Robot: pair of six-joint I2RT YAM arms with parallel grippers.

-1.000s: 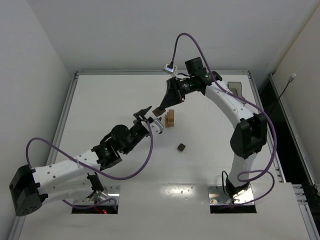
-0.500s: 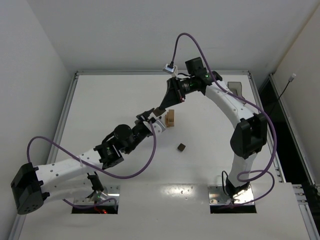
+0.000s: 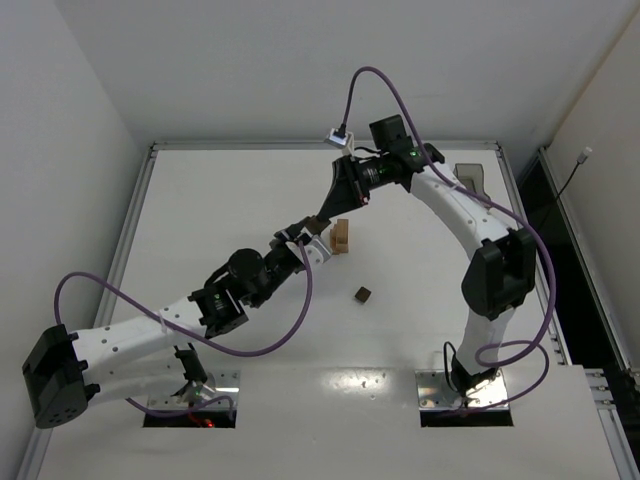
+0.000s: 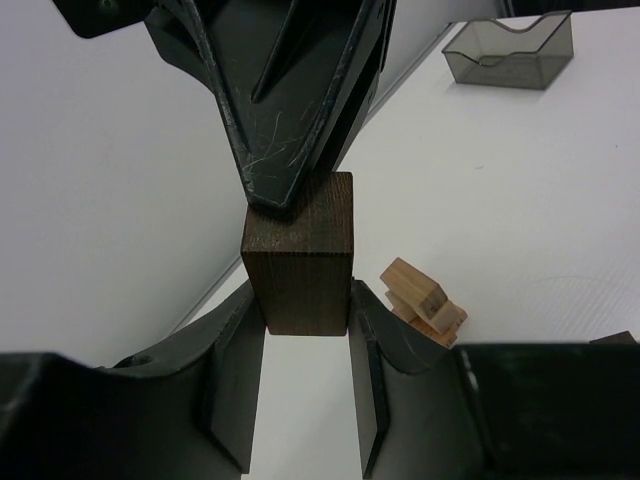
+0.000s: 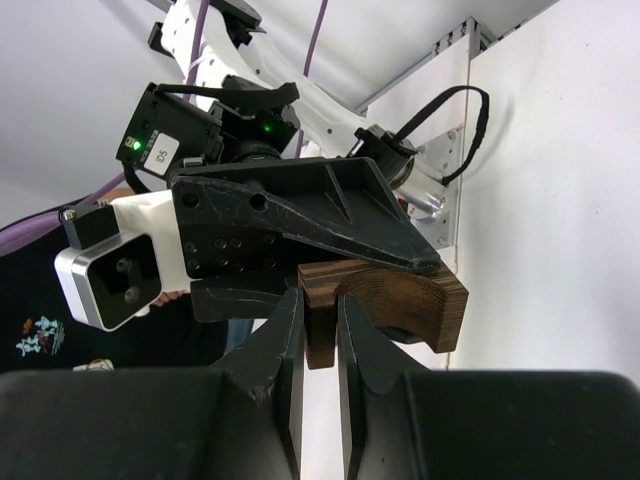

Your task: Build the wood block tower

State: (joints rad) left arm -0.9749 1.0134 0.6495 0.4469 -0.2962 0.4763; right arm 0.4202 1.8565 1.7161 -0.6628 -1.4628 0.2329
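A dark brown wood block with an arch cut (image 3: pixel 318 220) hangs in the air between both grippers, just left of the tower (image 3: pixel 342 236). The tower is a short stack of light tan blocks. My right gripper (image 3: pixel 327 211) is shut on one leg of the arch block (image 5: pixel 400 310). In the right wrist view its jaws (image 5: pixel 320 325) pinch that leg. My left gripper (image 3: pixel 311 228) comes from below, and its fingers press both sides of the block (image 4: pixel 300 255). The tower (image 4: pixel 425 300) shows beyond the left gripper (image 4: pixel 305 310). A small dark brown cube (image 3: pixel 362 294) lies on the table.
A smoky translucent bin (image 3: pixel 470 178) stands at the far right of the table and shows in the left wrist view (image 4: pixel 510 50). The table's metal edge rail (image 3: pixel 320 146) runs along the back. Both arms cross over the table's middle.
My left gripper has closed its open fingers around the dark arch block. The right gripper has held still with the block.
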